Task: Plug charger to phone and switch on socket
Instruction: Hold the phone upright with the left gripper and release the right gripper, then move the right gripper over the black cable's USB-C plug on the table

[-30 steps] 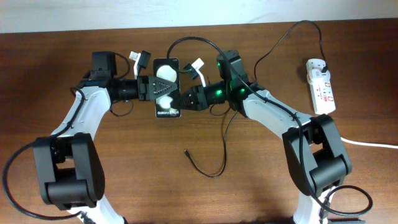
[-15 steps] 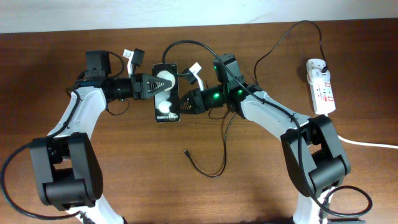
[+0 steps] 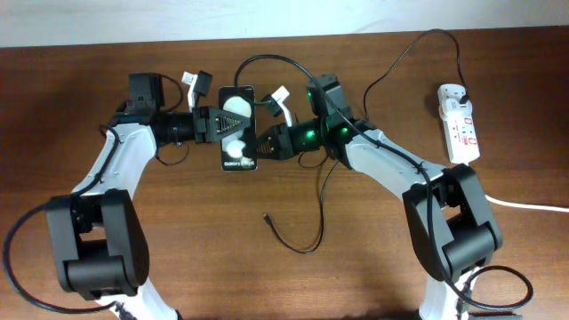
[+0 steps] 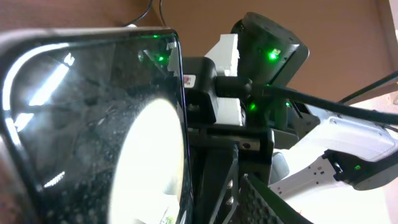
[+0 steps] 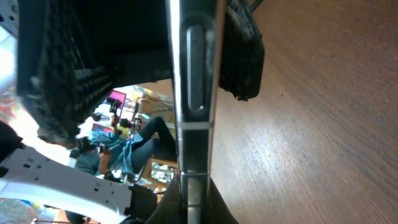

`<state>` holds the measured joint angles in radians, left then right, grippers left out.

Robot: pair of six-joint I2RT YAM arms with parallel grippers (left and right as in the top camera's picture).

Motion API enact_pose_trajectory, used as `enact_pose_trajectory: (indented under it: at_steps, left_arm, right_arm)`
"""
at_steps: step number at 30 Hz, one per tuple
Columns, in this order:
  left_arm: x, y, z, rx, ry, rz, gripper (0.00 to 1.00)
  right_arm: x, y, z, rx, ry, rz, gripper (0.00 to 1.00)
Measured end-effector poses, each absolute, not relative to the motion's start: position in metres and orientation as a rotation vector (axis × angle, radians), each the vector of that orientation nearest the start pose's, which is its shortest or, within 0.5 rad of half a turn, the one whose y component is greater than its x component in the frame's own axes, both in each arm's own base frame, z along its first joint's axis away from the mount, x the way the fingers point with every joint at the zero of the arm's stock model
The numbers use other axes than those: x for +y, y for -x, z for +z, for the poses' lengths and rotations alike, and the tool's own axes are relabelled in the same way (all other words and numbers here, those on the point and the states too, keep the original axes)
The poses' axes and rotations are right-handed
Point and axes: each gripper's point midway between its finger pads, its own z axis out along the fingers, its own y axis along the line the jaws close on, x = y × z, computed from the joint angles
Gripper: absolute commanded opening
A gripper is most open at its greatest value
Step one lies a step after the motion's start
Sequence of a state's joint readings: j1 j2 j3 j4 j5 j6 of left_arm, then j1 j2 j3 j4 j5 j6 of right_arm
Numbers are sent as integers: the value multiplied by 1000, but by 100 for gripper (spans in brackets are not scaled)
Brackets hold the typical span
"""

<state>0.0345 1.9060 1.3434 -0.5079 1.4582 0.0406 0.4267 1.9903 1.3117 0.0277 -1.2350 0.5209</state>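
Observation:
The phone (image 3: 238, 153) is held off the table at the back centre, glossy face up. My right gripper (image 3: 260, 142) is shut on its right edge; in the right wrist view both jaws (image 5: 193, 193) clamp the thin phone edge (image 5: 193, 93). My left gripper (image 3: 217, 124) straddles the phone's left edge, open: one padded finger (image 4: 273, 202) stands clear above the phone's face (image 4: 93, 112). The charger cable (image 3: 313, 233) lies loose on the table, its connector tip (image 3: 267, 216) free. Its black plug (image 3: 464, 91) sits in the white socket (image 3: 460, 124) at the right.
The charger cable runs from the socket under the right arm to the table in front. The socket's thick white cord (image 3: 533, 205) runs off the right edge. Bare wood table (image 3: 196, 240) lies in front of the arms.
The phone dipped towards the front and tilted half a second ago, then came back up. My left gripper pulled left a little and has returned to the phone's edge. Cable and socket unchanged.

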Motion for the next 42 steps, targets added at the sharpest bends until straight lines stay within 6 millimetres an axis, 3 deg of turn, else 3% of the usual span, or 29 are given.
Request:
enact_pose_trajectory:
  at_steps: [9,11,14,17,19,21,24,26,29,31,35,42]
  left_arm:
    - [-160,-395,200,2014,-467,-1782,14]
    - [-160,-395,200,2017,-466,-1779,1]
    - [-161,-394,202,2004,-479,-1787,0]
    - [-162,-394,200,2010,-485,-1777,0]
    - [-162,-397,190,2067,-466,-1716,0]
    - [-158,-401,163,2240,-388,-1573,0]
    - [-132,-402,106,2570,-266,-1173,0]
    - [-119,-402,83,2693,-244,-930,0]
    - [-115,-400,63,2811,-202,-654,0]
    - [-118,-395,54,2864,-190,-480,0]
    - [-123,-388,45,2895,-217,-155,10]
    - [-117,-383,43,2900,-213,5,7]
  right_arm:
    - [334,-345,176,2209,673,1923,4]
    - [333,-345,176,2203,679,1930,14]
    - [332,-346,174,2226,652,1926,20]
    - [330,-349,173,2248,615,1919,44]
    - [323,-355,174,2246,592,1923,54]
    - [308,-365,171,2253,539,1911,59]
    - [286,-370,163,2301,463,1903,63]
    - [274,-364,139,2456,358,1820,64]
    - [257,-352,102,2663,308,1586,65]
    - [246,-350,84,2745,307,1433,66]
    - [227,-356,61,2831,307,1173,66]
    - [221,-359,56,2839,320,1102,67]
